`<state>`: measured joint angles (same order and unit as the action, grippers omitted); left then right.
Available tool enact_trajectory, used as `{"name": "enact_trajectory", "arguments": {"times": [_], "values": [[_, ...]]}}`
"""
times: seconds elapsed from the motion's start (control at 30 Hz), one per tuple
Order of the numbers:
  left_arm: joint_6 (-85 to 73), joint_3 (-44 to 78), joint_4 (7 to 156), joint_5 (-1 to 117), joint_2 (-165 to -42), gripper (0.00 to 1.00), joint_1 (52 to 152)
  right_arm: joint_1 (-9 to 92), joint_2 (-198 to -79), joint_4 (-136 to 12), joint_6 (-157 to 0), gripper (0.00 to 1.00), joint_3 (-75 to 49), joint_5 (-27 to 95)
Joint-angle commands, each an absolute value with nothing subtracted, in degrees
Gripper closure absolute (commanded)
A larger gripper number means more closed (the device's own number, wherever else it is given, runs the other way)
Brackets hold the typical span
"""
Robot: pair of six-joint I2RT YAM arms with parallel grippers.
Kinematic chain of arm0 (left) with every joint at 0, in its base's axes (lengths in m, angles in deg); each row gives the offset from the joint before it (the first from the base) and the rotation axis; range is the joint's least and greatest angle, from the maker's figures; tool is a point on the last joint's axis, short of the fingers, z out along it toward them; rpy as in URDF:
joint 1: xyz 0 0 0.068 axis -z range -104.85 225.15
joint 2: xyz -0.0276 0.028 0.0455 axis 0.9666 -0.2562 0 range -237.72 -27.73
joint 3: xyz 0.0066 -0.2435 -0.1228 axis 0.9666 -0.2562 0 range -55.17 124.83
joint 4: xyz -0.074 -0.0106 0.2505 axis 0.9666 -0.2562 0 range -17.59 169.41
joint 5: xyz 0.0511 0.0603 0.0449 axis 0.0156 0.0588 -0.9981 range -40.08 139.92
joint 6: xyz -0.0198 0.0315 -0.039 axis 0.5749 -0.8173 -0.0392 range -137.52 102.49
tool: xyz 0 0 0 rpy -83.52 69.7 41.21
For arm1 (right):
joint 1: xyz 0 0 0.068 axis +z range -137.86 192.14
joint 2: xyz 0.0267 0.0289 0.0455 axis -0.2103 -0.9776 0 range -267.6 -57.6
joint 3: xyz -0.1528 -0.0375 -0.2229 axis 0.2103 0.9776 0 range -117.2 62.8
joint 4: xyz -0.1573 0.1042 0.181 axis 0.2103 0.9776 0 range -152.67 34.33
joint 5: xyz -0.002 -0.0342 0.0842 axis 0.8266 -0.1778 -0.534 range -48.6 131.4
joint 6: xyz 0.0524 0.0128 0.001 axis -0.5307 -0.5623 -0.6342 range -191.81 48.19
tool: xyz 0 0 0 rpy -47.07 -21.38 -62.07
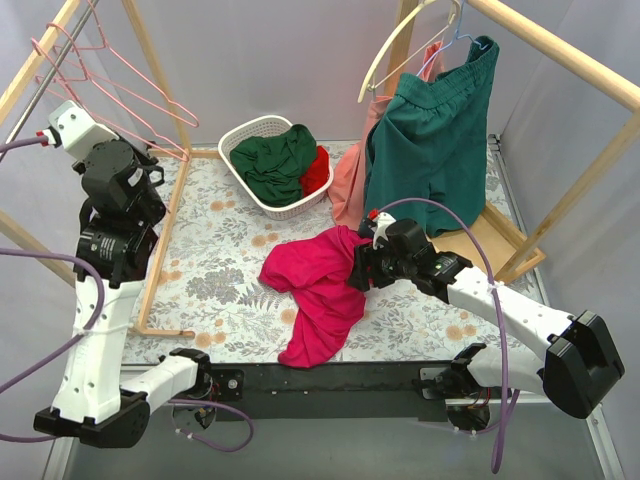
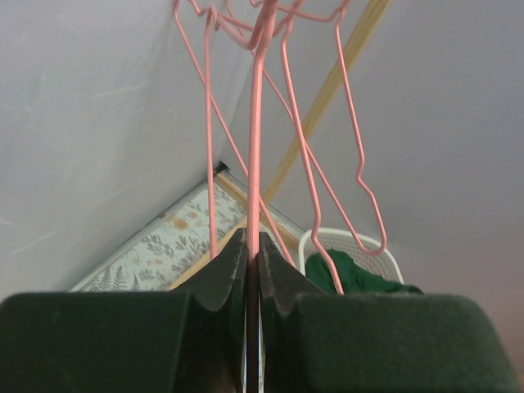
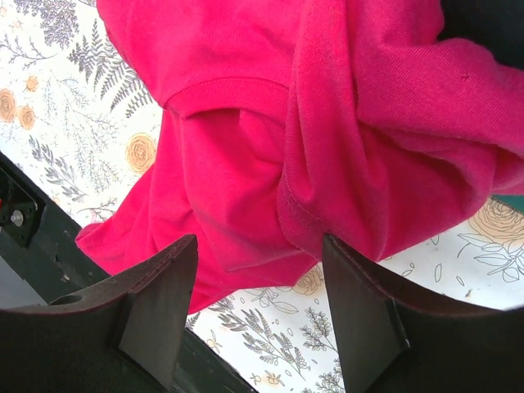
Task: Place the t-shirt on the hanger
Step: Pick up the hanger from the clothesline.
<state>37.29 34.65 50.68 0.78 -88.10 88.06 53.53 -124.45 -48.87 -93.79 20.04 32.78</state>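
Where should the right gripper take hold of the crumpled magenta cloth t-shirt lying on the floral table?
Probably the raised fold of the magenta cloth t-shirt, beside its neckband. It stands up off the flatter cloth, so the open jaws can straddle it. Come down from above at the shirt's right side, where the open right gripper hovers.

Left gripper (image 2: pixel 252 246): jaws pinched on hanger (image 2: pixel 255 139) wire, which runs to 12 o'clock. White basket (image 2: pixel 374 246) with green garment (image 2: pixel 354 276) at 4 o'clock; table (image 2: pixel 164 246) at 8 o'clock.
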Motion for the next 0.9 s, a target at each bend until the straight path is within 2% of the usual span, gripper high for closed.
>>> {"name": "enact_trajectory", "arguments": {"times": [0.0,0.47,0.67,0.87], "values": [[41.0,33.5,43.6,9.7,-82.4,1.00,87.9,53.8,-123.2,-49.0,-92.2,0.30,18.1,33.5],[43.8,35.0,27.0,11.0,-69.2,1.00,87.9,53.8,-122.2,-48.4,-91.3,0.30,17.1,34.7],[45.9,43.7,19.4,22.1,-67.5,1.00,88.0,53.8,-122.1,-47.7,-90.6,0.30,16.7,35.2],[47.0,41.9,22.0,31.3,-63.0,1.00,89.0,53.8,-121.6,-47.2,-90.1,0.30,16.0,35.9]]}}
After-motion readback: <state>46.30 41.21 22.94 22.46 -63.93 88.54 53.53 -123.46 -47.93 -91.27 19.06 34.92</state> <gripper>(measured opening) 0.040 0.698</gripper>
